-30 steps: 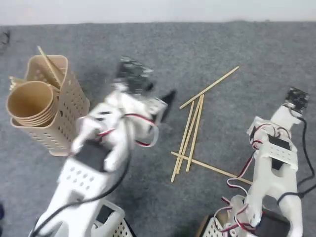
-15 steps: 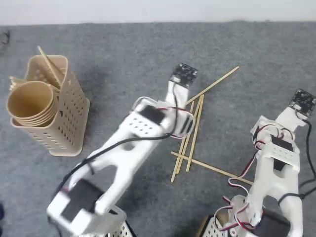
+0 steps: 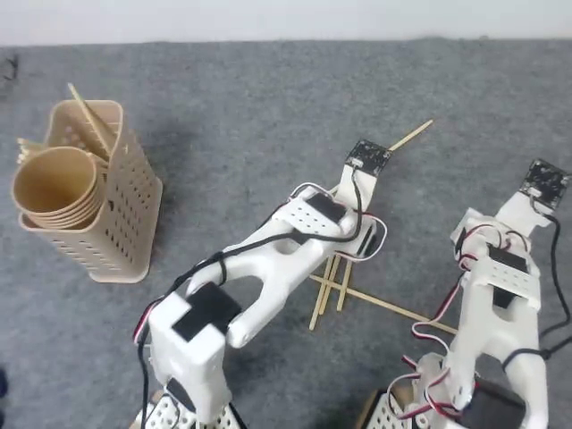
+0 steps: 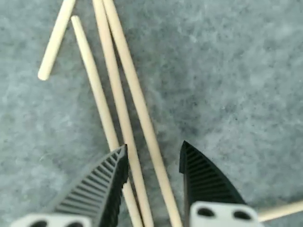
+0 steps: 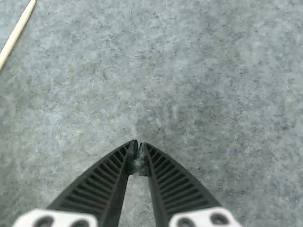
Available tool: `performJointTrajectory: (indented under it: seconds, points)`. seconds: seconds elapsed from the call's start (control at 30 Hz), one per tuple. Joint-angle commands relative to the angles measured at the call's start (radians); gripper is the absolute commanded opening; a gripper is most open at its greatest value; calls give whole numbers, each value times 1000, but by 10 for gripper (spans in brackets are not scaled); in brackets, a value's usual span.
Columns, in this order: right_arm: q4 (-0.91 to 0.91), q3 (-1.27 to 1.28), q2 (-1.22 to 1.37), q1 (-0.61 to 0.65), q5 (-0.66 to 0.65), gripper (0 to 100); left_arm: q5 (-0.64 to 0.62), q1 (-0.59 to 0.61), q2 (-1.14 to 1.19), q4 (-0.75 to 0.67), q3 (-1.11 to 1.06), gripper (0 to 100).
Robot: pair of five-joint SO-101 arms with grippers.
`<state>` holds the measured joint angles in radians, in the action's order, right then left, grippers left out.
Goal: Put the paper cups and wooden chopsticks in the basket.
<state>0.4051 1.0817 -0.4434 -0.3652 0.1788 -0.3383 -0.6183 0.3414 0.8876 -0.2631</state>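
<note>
Hovering with left fingers [image 4: 106, 184] parted astride close-lying chopsticks [image 4: 124, 94] on the counter [image 3: 223, 89], right fingers [image 5: 113, 179] clenched on nothing, cups [image 3: 55, 183] already nested in the basket [image 3: 125, 206] well apart; liable to pinch two sticks at once and spill one.

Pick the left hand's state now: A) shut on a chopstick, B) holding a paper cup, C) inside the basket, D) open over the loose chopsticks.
D: the left hand is open, jaws apart over the chopsticks lying on the grey mat, nothing gripped.
</note>
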Motion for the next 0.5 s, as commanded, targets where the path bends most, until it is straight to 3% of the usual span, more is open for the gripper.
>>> performJointTrajectory:
  seconds: [0.0, 0.47]
  points:
    - [-16, -8, -35, 12, 8, 8, -11, 11, 12, 21, 76, 169]
    - [-16, -8, -35, 15, 8, 8, -8, 92, 180, 242, 311, 169]
